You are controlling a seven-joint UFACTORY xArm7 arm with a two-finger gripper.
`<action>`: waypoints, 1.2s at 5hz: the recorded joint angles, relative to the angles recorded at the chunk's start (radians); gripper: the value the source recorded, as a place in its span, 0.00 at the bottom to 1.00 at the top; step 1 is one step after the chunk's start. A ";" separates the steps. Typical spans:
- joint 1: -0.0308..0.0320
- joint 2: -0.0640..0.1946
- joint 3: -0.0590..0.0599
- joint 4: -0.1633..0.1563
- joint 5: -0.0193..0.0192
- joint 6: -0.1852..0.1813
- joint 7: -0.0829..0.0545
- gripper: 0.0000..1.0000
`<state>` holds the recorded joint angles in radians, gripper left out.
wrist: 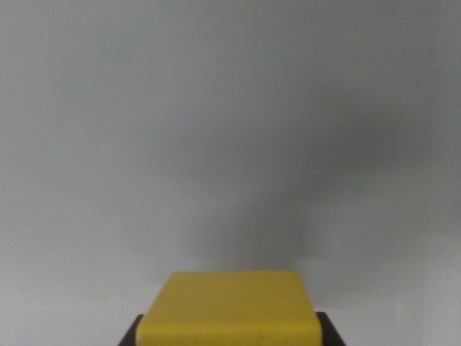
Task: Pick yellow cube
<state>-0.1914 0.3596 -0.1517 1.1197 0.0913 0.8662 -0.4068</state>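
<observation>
The yellow cube (229,303) fills the bottom middle of the wrist view, with its flat top face showing. My gripper (227,337) shows only as two dark fingertips (131,337) at the frame's bottom edge. One fingertip presses against the cube's left side and the other against its right side, so the gripper is shut on the cube. The cube's lower part and most of both fingers are cut off by the frame.
A plain grey surface (108,144) spreads behind the cube. A soft dark shadow (302,180) fans out across it above the cube, towards the wrist view's right.
</observation>
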 joint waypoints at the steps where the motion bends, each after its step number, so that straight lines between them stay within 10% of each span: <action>1: 0.0000 0.000 0.000 0.000 0.0000 0.000 0.000 1.00; 6: 0.0032 -0.040 -0.005 0.077 -0.0098 0.116 0.008 1.00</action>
<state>-0.1883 0.3196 -0.1565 1.1965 0.0815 0.9824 -0.3990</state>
